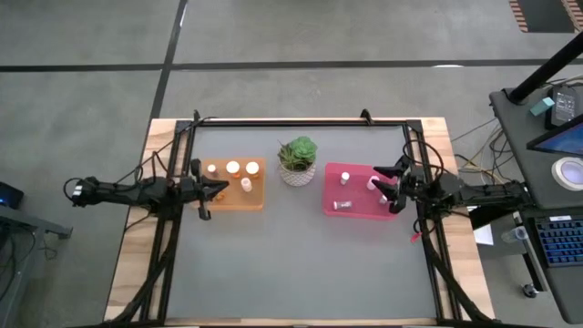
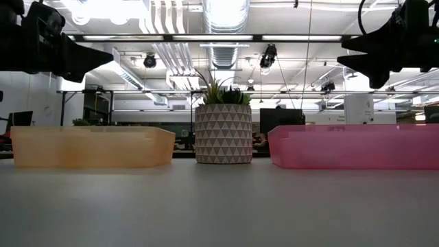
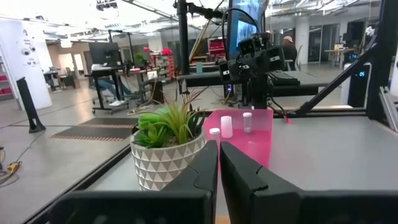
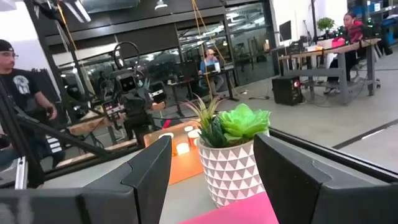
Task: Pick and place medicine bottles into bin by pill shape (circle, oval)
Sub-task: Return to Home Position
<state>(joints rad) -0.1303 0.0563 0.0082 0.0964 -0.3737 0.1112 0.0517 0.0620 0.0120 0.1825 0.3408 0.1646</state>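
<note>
Closest up: left gripper point(image 3: 219, 148) pressed together, empty, beside the shallow orange plastic tray point(image 1: 241, 201); right gripper point(image 4: 211, 148) partly open, empty, by the pink-red tray point(image 1: 364, 211). Tiny white-capped medicine bottles point(image 1: 233, 168) sit inside both trays. Looks sorted, so I'd just tuck both arms home.

This is an open robotics lab in an industrial hall: bare silver ducts point(image 2: 223, 17) and strip lights point(image 2: 137, 38) cross the ceiling, and the floor point(image 1: 82, 55) is grey concrete. The wood-edged bench point(image 1: 301, 264) stands in a black frame, with a side desk point(image 1: 515, 118) carrying a keyboard point(image 1: 557, 239). Farther off, a person point(image 4: 210, 62) sits at a desk among monitors and other rigs.
</note>
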